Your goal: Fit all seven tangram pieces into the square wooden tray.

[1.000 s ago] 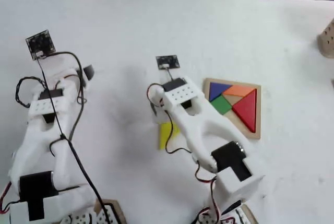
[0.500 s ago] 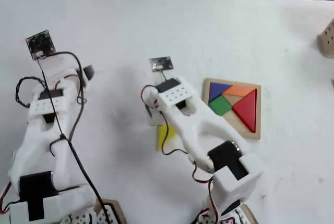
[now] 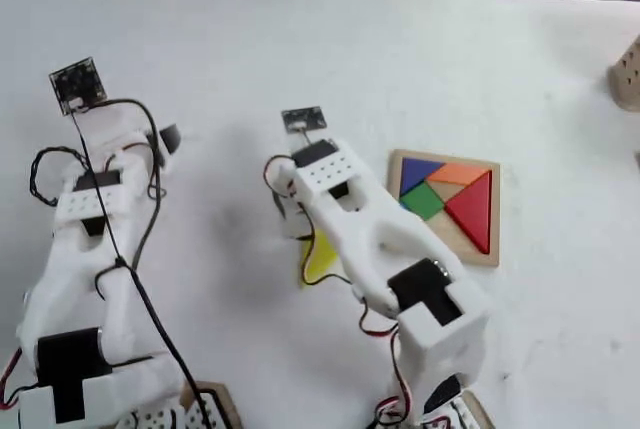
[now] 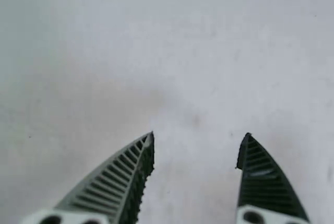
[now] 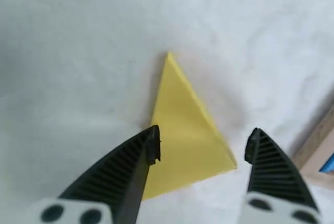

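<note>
The square wooden tray [image 3: 493, 249] lies right of centre on the white table, holding blue, orange, green and red pieces. Its corner [image 5: 318, 145] shows in the right wrist view. A yellow triangle [image 3: 320, 260] lies flat on the table left of the tray, partly under the right arm. My right gripper [image 5: 203, 143] stands open just above the yellow triangle [image 5: 185, 140], one fingertip over its edge and the other past its corner. At the table's left side my left gripper [image 4: 198, 143] stands open over bare table.
A pegged wooden block [image 3: 627, 74] stands at the far right edge. Wooden bases [image 3: 215, 404] of both arms sit at the near edge. Black cables [image 3: 140, 249] trail over the left arm.
My right arm has shifted left, away from the tray and over the yellow triangle. The left arm has stayed where it was.
</note>
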Controlling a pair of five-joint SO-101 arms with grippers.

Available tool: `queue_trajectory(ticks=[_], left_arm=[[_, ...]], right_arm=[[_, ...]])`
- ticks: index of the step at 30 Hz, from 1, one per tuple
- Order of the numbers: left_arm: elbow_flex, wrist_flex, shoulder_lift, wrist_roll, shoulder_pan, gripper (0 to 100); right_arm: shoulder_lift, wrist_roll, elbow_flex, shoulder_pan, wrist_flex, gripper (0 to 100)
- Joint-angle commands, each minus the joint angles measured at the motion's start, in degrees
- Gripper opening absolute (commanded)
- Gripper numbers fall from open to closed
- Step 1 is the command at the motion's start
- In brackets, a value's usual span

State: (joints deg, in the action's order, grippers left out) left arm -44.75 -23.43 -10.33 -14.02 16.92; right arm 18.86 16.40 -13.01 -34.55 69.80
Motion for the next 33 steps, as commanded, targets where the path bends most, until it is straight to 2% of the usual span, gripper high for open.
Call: queue_trajectory(ticks=[1, 11, 17, 22, 25, 28, 33], left_arm=[[0.53, 1.67, -0.13, 0.35, -0.84, 27], [0.44, 1.67, -0.13, 0.35, -0.75, 27], [0.44, 1.67, -0.13, 0.35, -0.75, 27], [0.35, 1.67, -0.13, 0.35, -0.75, 27], [0.44, 1.67, -0.13, 0.35, -0.75, 27], [0.44, 1.67, -0.13, 0.35, -0.75, 27], [0.62, 1.67, -0.13, 0.35, -0.75, 27]], right_arm=[[2.24, -1.58, 1.58, -2.07, 1.98, 29.0], [-1.98, -1.58, -2.73, -2.95, -1.80, 28.0], [-1.98, -1.23, -2.73, -3.21, -2.77, 9.1], [-1.98, -1.67, -2.81, -3.21, -3.91, 7.2], [-2.51, -1.76, -2.64, -3.12, -3.82, 1.2], [-3.65, -1.85, -2.64, -2.86, -3.12, 1.7], [-10.77, -10.11, -2.99, -3.03, 2.15, 1.8]])
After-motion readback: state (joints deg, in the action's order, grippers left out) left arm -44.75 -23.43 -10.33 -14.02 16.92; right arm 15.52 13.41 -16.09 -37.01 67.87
